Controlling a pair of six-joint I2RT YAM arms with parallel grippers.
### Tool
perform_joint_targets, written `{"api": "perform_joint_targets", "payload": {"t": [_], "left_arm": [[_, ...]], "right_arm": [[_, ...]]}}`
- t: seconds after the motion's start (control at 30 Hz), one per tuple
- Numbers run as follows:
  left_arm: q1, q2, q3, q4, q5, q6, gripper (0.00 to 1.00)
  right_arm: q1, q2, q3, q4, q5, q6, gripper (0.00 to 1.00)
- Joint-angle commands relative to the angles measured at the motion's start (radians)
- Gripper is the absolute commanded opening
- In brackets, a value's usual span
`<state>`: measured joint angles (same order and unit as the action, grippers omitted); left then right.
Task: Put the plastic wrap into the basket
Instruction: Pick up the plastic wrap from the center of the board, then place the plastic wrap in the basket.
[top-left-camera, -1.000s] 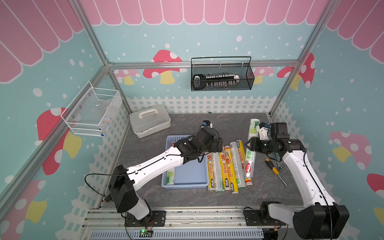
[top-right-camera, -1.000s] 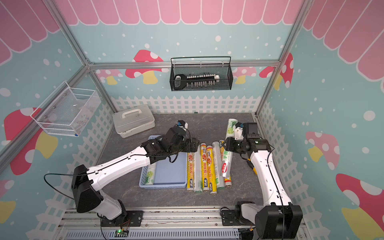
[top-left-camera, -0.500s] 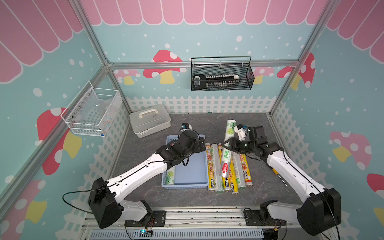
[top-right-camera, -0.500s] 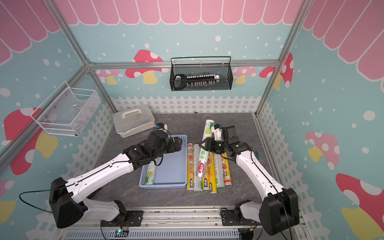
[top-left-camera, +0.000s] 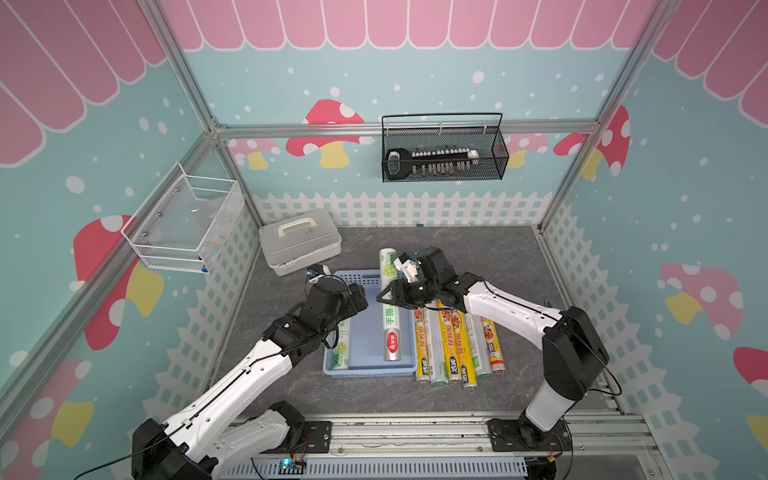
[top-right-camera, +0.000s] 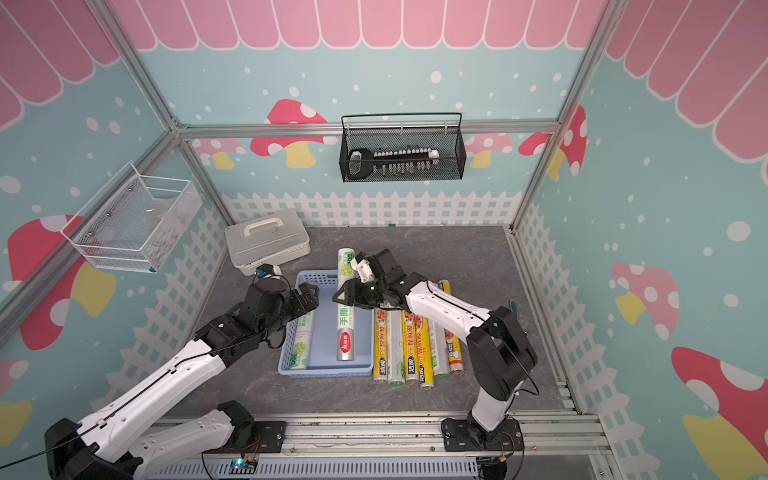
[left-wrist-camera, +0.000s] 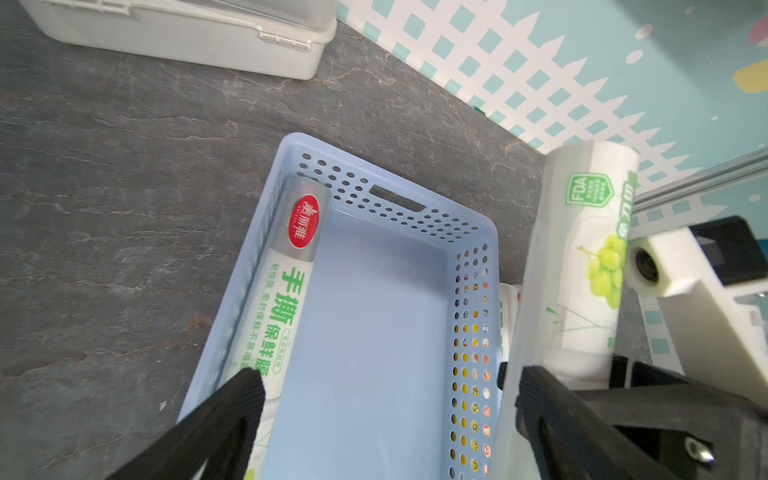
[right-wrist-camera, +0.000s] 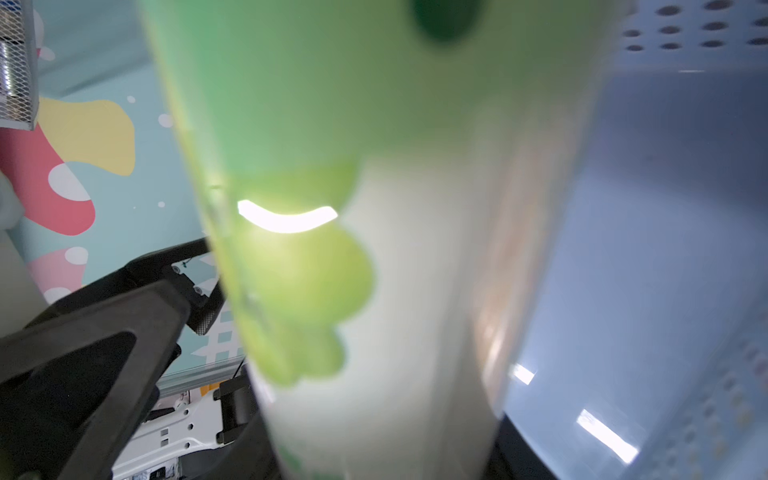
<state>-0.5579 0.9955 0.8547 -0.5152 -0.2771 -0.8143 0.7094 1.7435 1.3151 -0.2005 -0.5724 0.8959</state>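
The basket (top-left-camera: 368, 365) (top-right-camera: 322, 345) is a light blue perforated tray mid-table. One silvery-white plastic wrap roll (top-left-camera: 341, 347) (left-wrist-camera: 291, 270) lies along its left wall. My right gripper (top-left-camera: 395, 296) (top-right-camera: 353, 296) is shut on another silvery-white roll with green print (top-left-camera: 390, 328) (top-right-camera: 345, 320) (left-wrist-camera: 582, 270) (right-wrist-camera: 374, 249). That roll hangs lengthwise over the basket's right half, and its far end juts past the far rim. My left gripper (top-left-camera: 358, 300) (left-wrist-camera: 386, 395) stands open over the basket's left side with nothing in it. Several yellow and silvery rolls (top-left-camera: 453, 345) (top-right-camera: 415, 345) lie on the table right of the basket.
A white lidded box (top-left-camera: 299, 243) sits at the back left of the table. A black wire basket (top-left-camera: 442, 151) hangs on the back wall and a white wire basket (top-left-camera: 183, 224) on the left wall. A white picket fence edges the table.
My right arm has carried the green-print roll leftward from the table's right side to over the basket. My left arm has drawn back from the loose rolls to the basket's left side.
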Motion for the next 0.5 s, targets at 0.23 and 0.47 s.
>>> {"api": "perform_joint_targets", "payload": {"t": [0.23,0.47], "left_arm": [[0.076,-0.078,-0.032,-0.121,0.02,-0.013,0.99],[0.087,-0.086,-0.046,-0.121,0.03,-0.024,0.99]], "right_arm": [[0.101,0.217,0.177,0.003,0.006,0.048,0.17],[0.11,0.273,0.185,-0.021,0.068,0.101,0.17]]}}
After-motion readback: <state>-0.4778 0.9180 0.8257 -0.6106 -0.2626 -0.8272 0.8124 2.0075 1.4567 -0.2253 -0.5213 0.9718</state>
